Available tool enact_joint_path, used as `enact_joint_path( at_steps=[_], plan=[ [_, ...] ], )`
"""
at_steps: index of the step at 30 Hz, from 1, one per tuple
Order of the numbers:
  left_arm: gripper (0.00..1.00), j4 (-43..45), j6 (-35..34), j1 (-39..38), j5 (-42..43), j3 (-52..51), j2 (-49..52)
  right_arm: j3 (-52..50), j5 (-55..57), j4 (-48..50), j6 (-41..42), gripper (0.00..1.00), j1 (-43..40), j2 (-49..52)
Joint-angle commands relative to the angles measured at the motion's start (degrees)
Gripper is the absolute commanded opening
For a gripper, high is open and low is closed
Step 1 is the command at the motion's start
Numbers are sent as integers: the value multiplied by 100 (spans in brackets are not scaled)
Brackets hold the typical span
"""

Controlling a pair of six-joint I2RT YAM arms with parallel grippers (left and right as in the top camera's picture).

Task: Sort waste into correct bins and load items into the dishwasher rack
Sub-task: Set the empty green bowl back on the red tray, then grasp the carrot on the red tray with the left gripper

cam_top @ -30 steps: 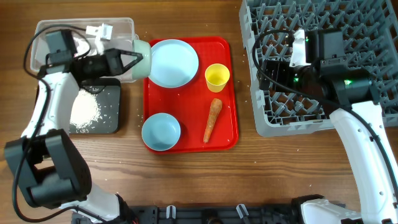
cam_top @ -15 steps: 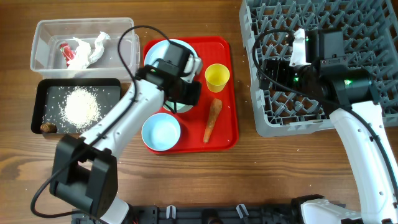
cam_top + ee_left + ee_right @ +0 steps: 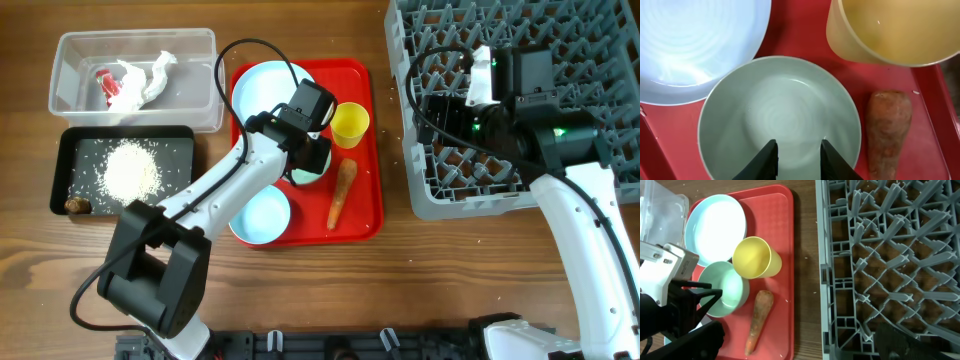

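My left gripper [image 3: 312, 160] [image 3: 799, 155] hangs open over the inside of the pale green bowl [image 3: 301, 180] [image 3: 780, 110], which sits upright on the red tray [image 3: 365, 215]. Around the bowl are the light blue plate [image 3: 268, 92] [image 3: 695, 40], the yellow cup [image 3: 349, 124] [image 3: 890, 25], the carrot [image 3: 343, 192] [image 3: 888, 125] and the light blue bowl [image 3: 258, 214]. The clear tub [image 3: 195, 80] holds tissue [image 3: 150, 78] and a red-and-white wrapper [image 3: 108, 85]. The black tray [image 3: 178, 190] holds rice [image 3: 132, 170] and a brown lump [image 3: 75, 205]. My right gripper [image 3: 432, 112] hovers over the grey rack [image 3: 560, 40]; its jaws are wide open.
The rack [image 3: 880, 255] fills the right side and shows no dishes in it. A strip of bare wood lies between the red tray [image 3: 785, 330] and the rack. The left arm stretches across the tray's left half.
My left arm swung from the tub and black tray to the red tray with the green bowl, which now rests between plate and carrot. The right arm has not moved.
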Motion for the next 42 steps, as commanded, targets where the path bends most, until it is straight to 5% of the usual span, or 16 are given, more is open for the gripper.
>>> enact_joint_path(
  at_steps=[1, 6, 11, 19, 28, 42],
  plan=[
    [30, -2, 11, -26, 76, 15, -35, 111, -2, 17, 42, 100, -13, 33],
    [40, -125, 13, -70, 623, 15, -396, 111, 0, 31, 39, 100, -13, 33],
    [64, -479, 15, -247, 822, 15, -726, 111, -4, 48, 24, 100, 44, 103],
    [73, -929, 15, -610, 1266, 13, -732, 111, -7, 15, 44, 100, 232, 409],
    [72, -608, 17, -960, 970, -13, -339, 111, -4, 0, 48, 100, 229, 439],
    [72, -192, 1397, -1128, 756, -13, 538, 111, -2, 7, 44, 100, 229, 439]
  ],
)
